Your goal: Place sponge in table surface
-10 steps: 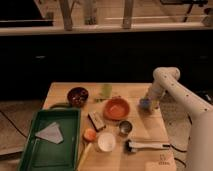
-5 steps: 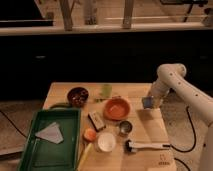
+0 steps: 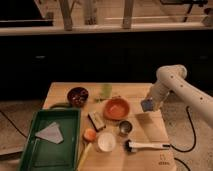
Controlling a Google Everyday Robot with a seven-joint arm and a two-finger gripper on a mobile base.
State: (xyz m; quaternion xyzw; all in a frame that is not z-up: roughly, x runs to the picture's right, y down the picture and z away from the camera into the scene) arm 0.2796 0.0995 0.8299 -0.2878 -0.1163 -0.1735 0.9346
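The blue sponge (image 3: 147, 105) hangs at the tip of my gripper (image 3: 149, 103), which is shut on it. It is held a little above the right side of the light tan wooden table (image 3: 145, 125) and casts a shadow on the planks just below. The white arm (image 3: 172, 82) reaches in from the right. The sponge is to the right of the orange bowl (image 3: 116, 108) and apart from it. The table's small dark logo (image 3: 161, 162) is at the near right corner.
A green tray (image 3: 37, 155) with a grey cloth (image 3: 50, 133) lies at the near left. On the table are a dark bowl (image 3: 77, 96), a dark block with a light stripe (image 3: 96, 120), a metal cup (image 3: 125, 128), a white cup (image 3: 106, 141), an orange ball (image 3: 89, 134) and a white-handled brush (image 3: 146, 145).
The arm's elbow has shifted slightly to the right. The gripper and the sponge have risen a little over the table's right side.
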